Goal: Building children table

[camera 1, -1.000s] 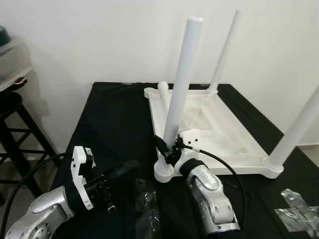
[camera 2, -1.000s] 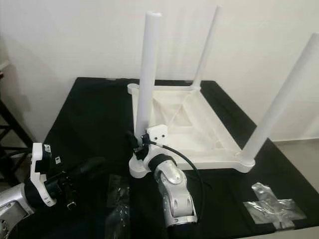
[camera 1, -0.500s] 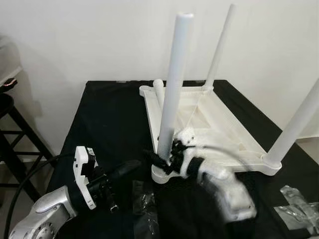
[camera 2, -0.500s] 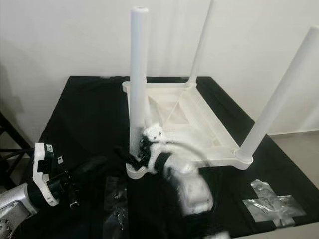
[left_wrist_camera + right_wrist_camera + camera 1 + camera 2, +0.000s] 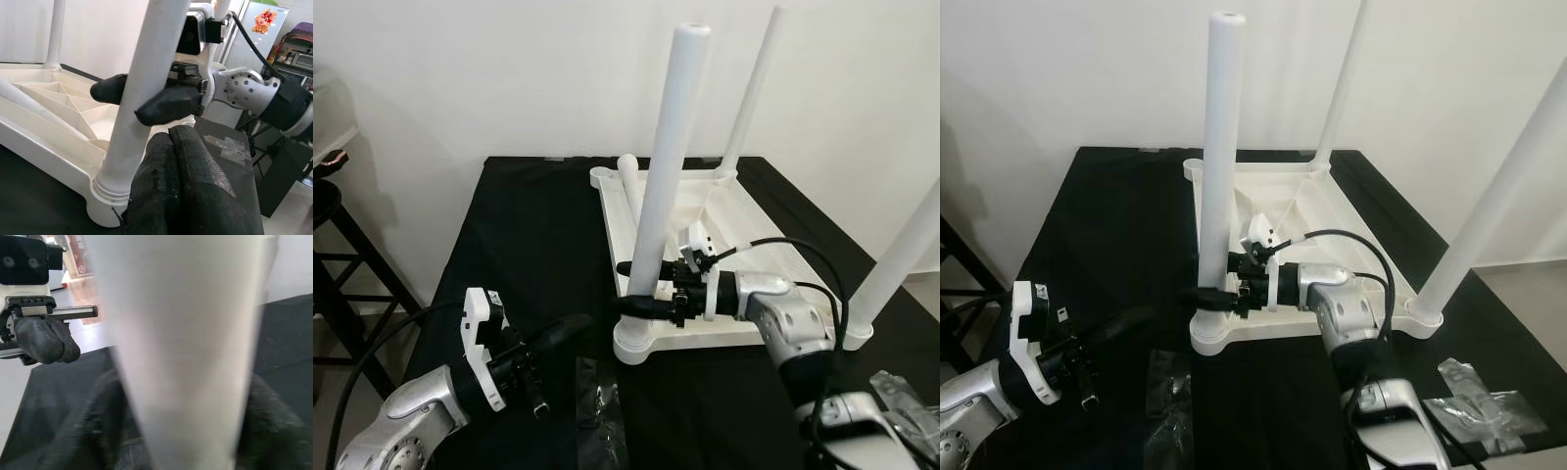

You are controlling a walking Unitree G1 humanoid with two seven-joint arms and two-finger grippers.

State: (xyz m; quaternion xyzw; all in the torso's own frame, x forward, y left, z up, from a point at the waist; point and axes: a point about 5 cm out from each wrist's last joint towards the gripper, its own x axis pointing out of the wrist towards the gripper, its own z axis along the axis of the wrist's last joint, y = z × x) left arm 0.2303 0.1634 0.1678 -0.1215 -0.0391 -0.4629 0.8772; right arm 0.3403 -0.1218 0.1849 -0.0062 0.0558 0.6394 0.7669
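Observation:
The white children's table (image 5: 754,245) lies upside down on a black tabletop (image 5: 529,245), with three legs standing in its corners. A loose fourth leg (image 5: 629,181) lies inside it at the far left. My right gripper (image 5: 621,287) reaches in from the right, shut on the near-left leg (image 5: 668,147) just above its socket. One finger is behind the leg and one finger (image 5: 168,105) is in front. Just left of that corner, my left gripper (image 5: 576,325) hovers well above the tabletop, shut and empty, its fingertips (image 5: 171,147) pressed together.
Crumpled clear plastic bags lie on the black tabletop in front (image 5: 602,411) and at the near right (image 5: 901,401). A dark stool (image 5: 328,206) stands off the left side. A white wall is close behind. The left half of the tabletop is bare.
My right arm has swung from in front of the table's corner round to the right, its gripper staying at the base of the near-left leg. The left gripper has barely moved.

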